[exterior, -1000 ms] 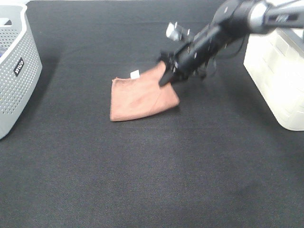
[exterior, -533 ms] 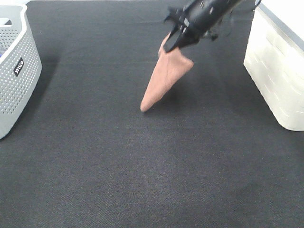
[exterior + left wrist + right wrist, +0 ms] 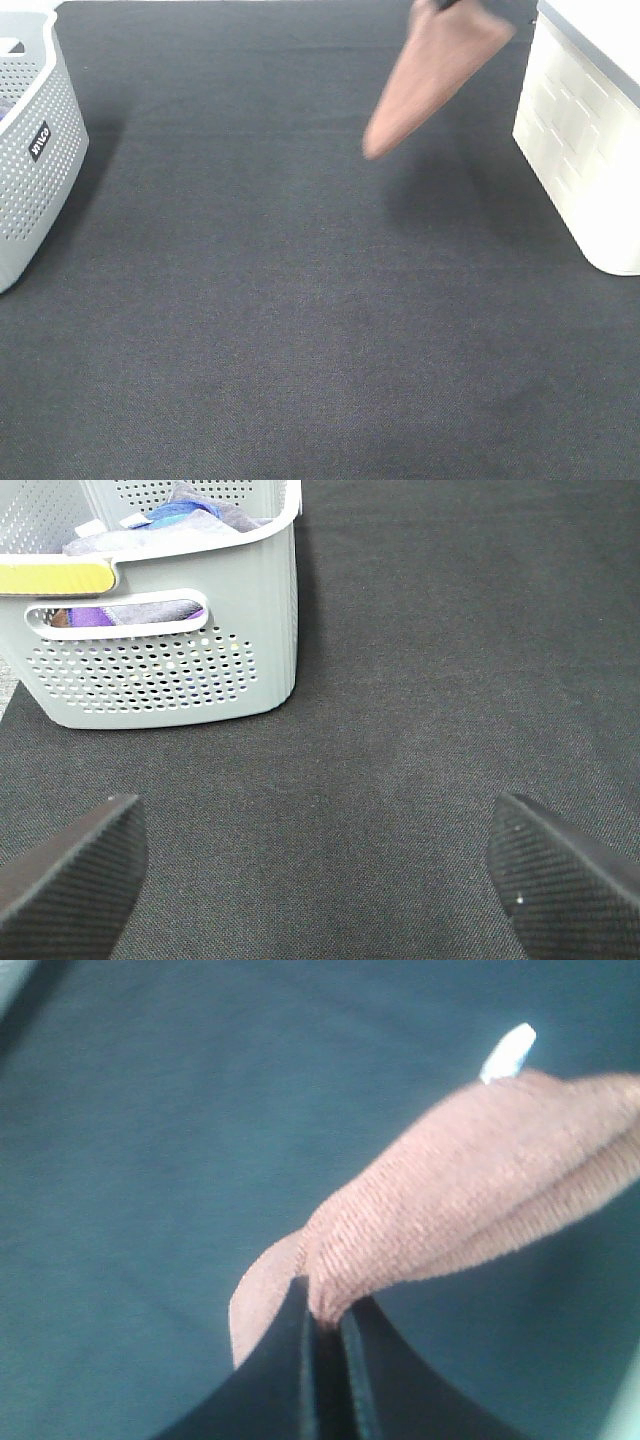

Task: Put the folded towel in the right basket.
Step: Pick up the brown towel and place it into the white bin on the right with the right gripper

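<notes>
Upper right of the high view: towel [image 3: 435, 70], hanging clear of the black mat [image 3: 300, 330], draped point-down, just left of the white basket [image 3: 585, 150] and not yet over it. Right gripper [image 3: 325, 1320]: jaws pinched tight on the middle of a towel edge. Left gripper [image 3: 320, 865]: spread wide, empty, near the grey basket [image 3: 170, 630]. Step in hand, by judgement: the carry. Next move calls for travel rightward over the white basket's rim, then release. Right wrist view alone shows the pinch and the white tag [image 3: 508, 1052]; high view alone shows both baskets; left wrist view alone shows cloths [image 3: 180, 510] inside the grey basket.
</notes>
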`<state>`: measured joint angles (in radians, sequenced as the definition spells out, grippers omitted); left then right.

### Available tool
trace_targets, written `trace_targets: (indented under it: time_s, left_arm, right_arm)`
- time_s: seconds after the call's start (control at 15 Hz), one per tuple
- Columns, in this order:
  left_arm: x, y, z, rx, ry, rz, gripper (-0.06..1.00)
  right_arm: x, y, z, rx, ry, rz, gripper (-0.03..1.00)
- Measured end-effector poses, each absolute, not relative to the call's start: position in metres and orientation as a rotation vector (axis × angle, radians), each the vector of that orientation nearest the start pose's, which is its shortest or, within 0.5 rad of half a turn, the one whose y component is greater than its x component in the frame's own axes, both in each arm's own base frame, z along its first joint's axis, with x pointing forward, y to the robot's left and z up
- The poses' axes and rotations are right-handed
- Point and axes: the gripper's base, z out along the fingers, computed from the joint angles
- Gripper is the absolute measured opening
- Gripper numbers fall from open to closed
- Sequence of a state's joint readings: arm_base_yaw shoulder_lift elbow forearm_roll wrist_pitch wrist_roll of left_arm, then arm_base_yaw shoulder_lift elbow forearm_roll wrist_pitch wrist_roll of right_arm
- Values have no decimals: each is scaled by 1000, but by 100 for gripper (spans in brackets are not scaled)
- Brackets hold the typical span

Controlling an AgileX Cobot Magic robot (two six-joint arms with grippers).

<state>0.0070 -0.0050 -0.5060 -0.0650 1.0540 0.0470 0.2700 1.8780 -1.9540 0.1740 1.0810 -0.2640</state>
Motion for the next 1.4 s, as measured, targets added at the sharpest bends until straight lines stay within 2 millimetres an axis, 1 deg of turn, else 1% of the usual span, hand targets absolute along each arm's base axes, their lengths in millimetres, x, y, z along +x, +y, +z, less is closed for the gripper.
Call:
trace_targets:
  time_s: [0.07, 0.13, 0.2, 0.27, 0.33, 0.4, 0.53, 0.6, 0.67, 0.73, 0.8, 0.87, 0.93, 1.07, 1.2, 1.4]
  left_arm:
    - [-6, -5, 280, 44, 2025, -43, 87]
    - [-6, -5, 280, 44, 2025, -43, 87]
    - [-6, -5, 280, 44, 2025, -43, 87]
    - [-6, -5, 280, 44, 2025, -43, 87]
    - [-6, -5, 280, 44, 2025, -43, 87]
    - [-6, -5, 280, 44, 2025, -43, 87]
    - [-6, -5, 280, 44, 2025, -43, 87]
    - [-6, -5, 280, 44, 2025, -43, 87]
    - [-6, -5, 280, 44, 2025, -43, 87]
    - [-6, -5, 280, 44, 2025, -43, 87]
    - [-6, -5, 280, 44, 2025, -43, 87]
    - [-6, -5, 280, 44, 2025, -43, 87]
    - [-6, -5, 280, 44, 2025, -43, 87]
    - [-6, -5, 280, 44, 2025, -43, 87]
    - [-6, -5, 280, 44, 2025, -43, 87]
    - [-6, -5, 280, 44, 2025, -43, 87]
  right_arm:
    - [396, 121, 383, -606, 2383, 178, 0]
    - [388, 113, 397, -593, 2351, 114, 0]
    - [388, 113, 397, -593, 2351, 114, 0]
    - [386, 104, 404, -562, 2341, 85, 0]
    - [387, 90, 407, -515, 2344, 78, 0]
    - [390, 73, 408, -458, 2354, 75, 0]
    - [396, 29, 408, -309, 2369, 79, 0]
    - [397, -4, 409, -210, 2366, 93, 0]
    - [397, -4, 409, -210, 2366, 93, 0]
    - [397, -29, 409, -133, 2364, 108, 0]
    - [398, -49, 406, -71, 2359, 139, 0]
    - [398, -69, 402, -3, 2356, 170, 0]
    - [403, -90, 390, 58, 2379, 205, 0]
    - [410, -112, 368, 122, 2422, 213, 0]
    - [419, -123, 349, 147, 2455, 177, 0]
    - [431, -133, 324, 203, 2506, 123, 0]
